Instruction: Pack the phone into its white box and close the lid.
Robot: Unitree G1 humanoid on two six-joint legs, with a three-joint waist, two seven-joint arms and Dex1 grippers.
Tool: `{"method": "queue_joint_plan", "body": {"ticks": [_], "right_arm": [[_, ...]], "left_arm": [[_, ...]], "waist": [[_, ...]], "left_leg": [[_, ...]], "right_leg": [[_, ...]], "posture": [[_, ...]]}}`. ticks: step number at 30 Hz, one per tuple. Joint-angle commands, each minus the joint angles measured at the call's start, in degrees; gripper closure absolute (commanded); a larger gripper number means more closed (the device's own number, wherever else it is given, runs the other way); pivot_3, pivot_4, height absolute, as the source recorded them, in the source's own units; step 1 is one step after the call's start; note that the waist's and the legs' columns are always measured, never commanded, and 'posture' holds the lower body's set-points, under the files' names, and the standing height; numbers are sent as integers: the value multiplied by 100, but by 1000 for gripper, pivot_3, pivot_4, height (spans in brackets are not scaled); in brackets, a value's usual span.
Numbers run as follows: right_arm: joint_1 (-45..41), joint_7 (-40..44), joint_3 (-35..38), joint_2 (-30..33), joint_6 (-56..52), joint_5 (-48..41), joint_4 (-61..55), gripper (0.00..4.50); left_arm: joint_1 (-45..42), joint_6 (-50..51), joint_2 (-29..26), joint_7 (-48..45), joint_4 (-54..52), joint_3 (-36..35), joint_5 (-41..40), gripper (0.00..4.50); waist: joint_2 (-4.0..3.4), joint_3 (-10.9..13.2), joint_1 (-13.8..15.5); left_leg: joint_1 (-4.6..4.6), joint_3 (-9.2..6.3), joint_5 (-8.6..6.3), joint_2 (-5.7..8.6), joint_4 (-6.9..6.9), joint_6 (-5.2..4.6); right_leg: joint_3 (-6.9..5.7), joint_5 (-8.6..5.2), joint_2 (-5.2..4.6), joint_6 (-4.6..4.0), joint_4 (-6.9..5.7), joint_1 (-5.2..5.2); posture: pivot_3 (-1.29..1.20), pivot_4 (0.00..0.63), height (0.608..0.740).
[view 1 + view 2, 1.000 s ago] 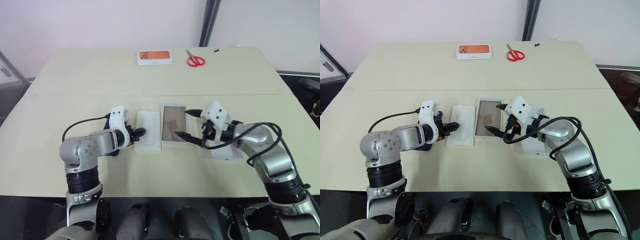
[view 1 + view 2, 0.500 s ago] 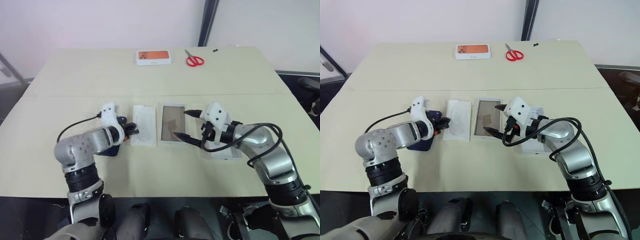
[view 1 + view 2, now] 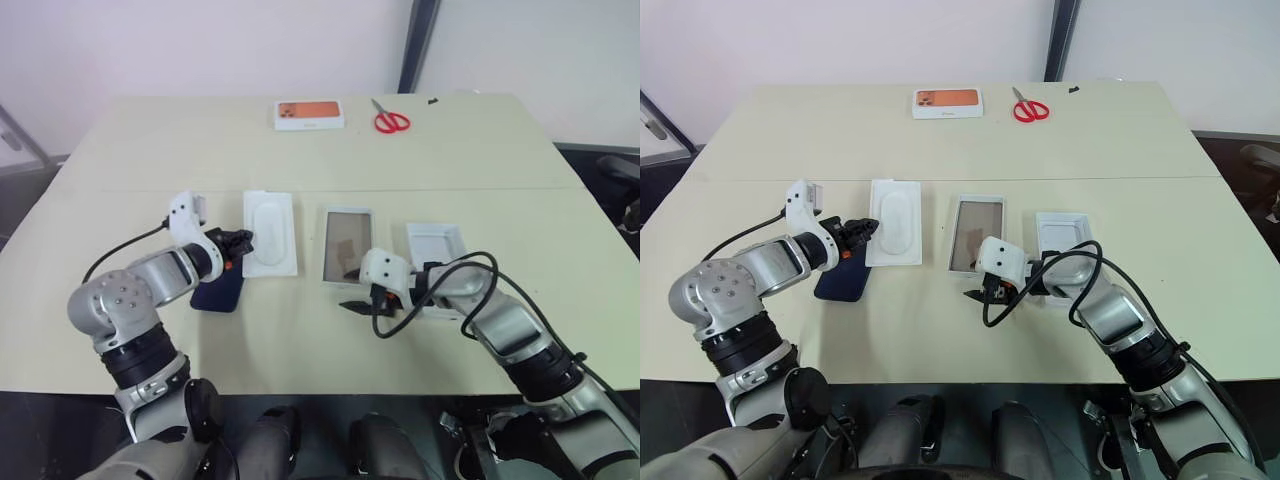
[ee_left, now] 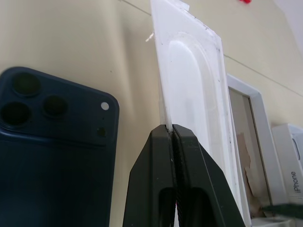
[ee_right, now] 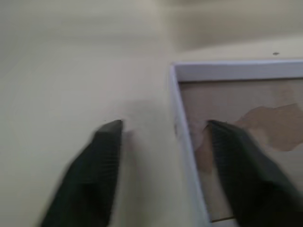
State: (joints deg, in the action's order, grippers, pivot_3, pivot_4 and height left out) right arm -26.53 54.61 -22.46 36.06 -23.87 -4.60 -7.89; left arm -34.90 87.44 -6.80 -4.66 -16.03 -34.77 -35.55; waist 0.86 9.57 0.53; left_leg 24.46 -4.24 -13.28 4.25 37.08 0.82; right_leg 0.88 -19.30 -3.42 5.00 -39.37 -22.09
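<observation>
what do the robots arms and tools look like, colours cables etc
Both arms are rounded silver-grey metal segments with black joint bands. A black cable loops loosely outside each forearm toward the wrist. Each wrist carries a boxy white housing. The left tool and right tool each have two slim, tapered black fingers; a small orange-red detail sits at the base of the left one.

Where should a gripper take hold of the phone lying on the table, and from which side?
The phone lies flat, camera side up, beside the left gripper. Probably pinch across its long edges from above; it is slim, and its far-left edge is unobstructed.
</observation>
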Motion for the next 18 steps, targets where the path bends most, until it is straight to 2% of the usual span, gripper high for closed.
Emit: {"method": "queue_joint_plan", "body": {"ticks": [1, 2, 10, 18], "right_arm": [[12, 139, 43, 19, 138, 5, -232, 4009], [47, 170, 42, 23, 117, -17, -323, 4449], [383, 146, -106, -99, -411, -123, -1357, 4449], [206, -183, -610, -539, -132, 436, -856, 4449]], "left_arm": [[-32, -25, -35, -57, -257, -80, -109, 4500], [-38, -22, -48, -60, -264, -116, -115, 4500], [-245, 319, -37, -147, -414, -474, -291, 4500], [-201, 506, 21, -150, -419, -262, -472, 4500]], "waist": [[0, 0, 0], [0, 0, 0], [1, 1, 2], [5, -1, -2]], "left_leg": [[0, 0, 0, 0, 0, 0], [0, 0, 0, 0, 0, 0], [0, -3, -1, 0, -1, 1], [0, -4, 1, 0, 0, 3]], "right_leg": [[0, 0, 0, 0, 0, 0], [0, 0, 0, 0, 0, 0], [0, 0, 0, 0, 0, -1], [-1, 0, 0, 0, 0, 0]], "posture": [[0, 150, 740], [0, 150, 740], [0, 150, 740], [0, 150, 740]]}}
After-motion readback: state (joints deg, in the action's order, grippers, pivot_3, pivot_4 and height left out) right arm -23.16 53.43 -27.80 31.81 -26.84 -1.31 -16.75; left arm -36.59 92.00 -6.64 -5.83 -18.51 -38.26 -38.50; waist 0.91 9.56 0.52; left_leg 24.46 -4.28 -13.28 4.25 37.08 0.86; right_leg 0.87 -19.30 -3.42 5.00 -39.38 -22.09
